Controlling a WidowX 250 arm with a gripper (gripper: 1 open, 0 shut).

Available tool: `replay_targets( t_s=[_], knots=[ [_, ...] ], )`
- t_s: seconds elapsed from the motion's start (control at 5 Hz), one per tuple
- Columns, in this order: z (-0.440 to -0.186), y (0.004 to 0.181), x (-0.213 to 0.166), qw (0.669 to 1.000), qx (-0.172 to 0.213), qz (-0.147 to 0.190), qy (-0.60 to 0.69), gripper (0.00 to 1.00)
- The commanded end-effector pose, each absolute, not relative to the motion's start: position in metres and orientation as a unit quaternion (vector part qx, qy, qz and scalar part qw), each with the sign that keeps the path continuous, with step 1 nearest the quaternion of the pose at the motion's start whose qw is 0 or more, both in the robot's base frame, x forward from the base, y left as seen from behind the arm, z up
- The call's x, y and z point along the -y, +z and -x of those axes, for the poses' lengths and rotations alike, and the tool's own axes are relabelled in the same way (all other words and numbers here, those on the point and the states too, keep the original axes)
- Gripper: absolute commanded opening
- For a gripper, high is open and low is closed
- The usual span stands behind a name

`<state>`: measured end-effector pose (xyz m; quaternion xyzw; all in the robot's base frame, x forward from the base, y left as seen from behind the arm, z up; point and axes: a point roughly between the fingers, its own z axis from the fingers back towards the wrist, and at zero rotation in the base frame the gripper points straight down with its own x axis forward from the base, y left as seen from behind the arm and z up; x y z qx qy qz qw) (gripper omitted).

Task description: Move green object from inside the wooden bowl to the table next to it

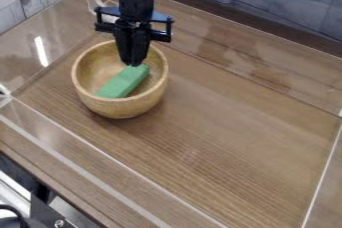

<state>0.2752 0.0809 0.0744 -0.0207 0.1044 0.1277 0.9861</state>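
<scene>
The green object [127, 81] lies tilted inside the wooden bowl [96, 97], which stands on the table [227, 122] at the left. My gripper [134, 62] points down into the bowl, black fingers [131, 50] drawn together, tips at the far upper end of the green block. Whether the fingers pinch the block's edge or only touch it, I cannot tell. The block still rests on the bowl's inner wall.
Clear acrylic walls [40, 47] border the tabletop on all sides. Bare wood-grain surface stretches to the right of and in front of the bowl.
</scene>
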Motion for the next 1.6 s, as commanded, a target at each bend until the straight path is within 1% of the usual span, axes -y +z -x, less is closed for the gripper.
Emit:
replay_targets(
  t_s=[0.0, 0.2, 0.4, 0.6, 0.8, 1.0, 1.2, 1.4],
  knots=[
    [-0.277, 0.106, -0.078, 0.99, -0.057, 0.012, 0.126, 1.0],
    [-0.269, 0.103, -0.069, 0.99, -0.064, 0.01, 0.122, 1.0],
    [-0.277, 0.095, -0.074, 0.986, -0.065, 0.012, 0.154, 0.0],
    [-0.285, 0.087, -0.079, 0.98, -0.066, 0.013, 0.186, 0.0],
    [-0.294, 0.089, -0.082, 0.975, -0.062, 0.021, 0.212, 0.0],
    [-0.287, 0.086, -0.08, 0.981, -0.066, 0.019, 0.182, 1.0],
    [-0.281, 0.086, -0.079, 0.986, -0.067, 0.019, 0.151, 1.0],
    [-0.282, 0.086, -0.086, 0.982, -0.066, 0.023, 0.175, 0.0]
  ],
)
